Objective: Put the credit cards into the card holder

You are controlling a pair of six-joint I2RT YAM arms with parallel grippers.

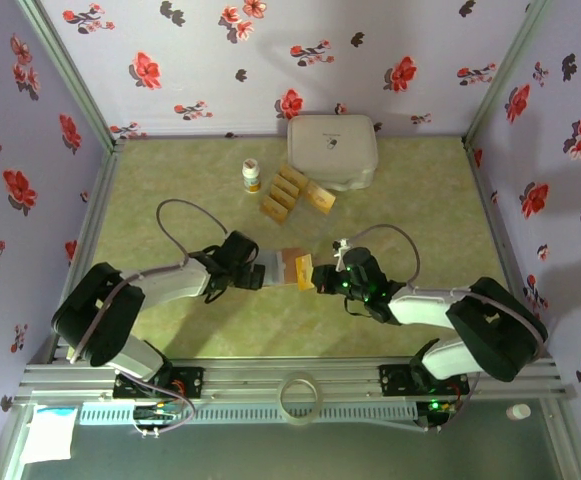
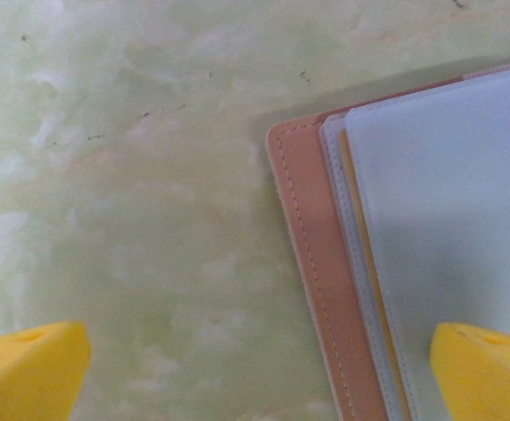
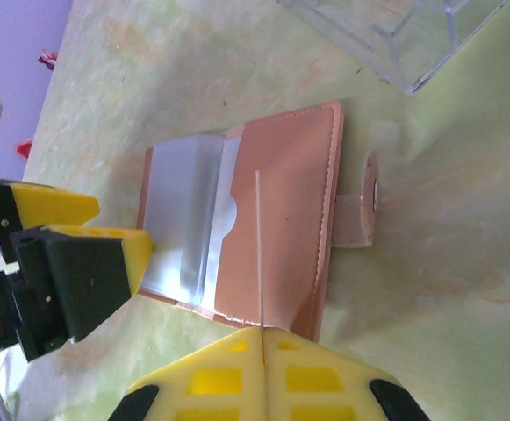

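The pinkish-tan card holder point(image 1: 288, 266) lies open on the table between my two grippers, its greyish pockets point(image 3: 180, 210) on the left half and a snap strap point(image 3: 360, 210) on the right. My right gripper point(image 3: 262, 331) is shut on one credit card point(image 3: 259, 246), seen edge-on as a thin line standing over the holder's pink right half. My left gripper point(image 2: 255, 377) is open and straddles the holder's left edge point(image 2: 312, 254); a thin gold edge shows between the pocket layers. Several gold credit cards point(image 1: 292, 192) lie in a row farther back.
A large white rounded box point(image 1: 332, 150) sits at the back, with a small white bottle point(image 1: 251, 176) left of the loose cards. A clear plastic container point(image 3: 395, 35) lies just beyond the holder. A tape roll point(image 1: 297, 396) rests on the front rail.
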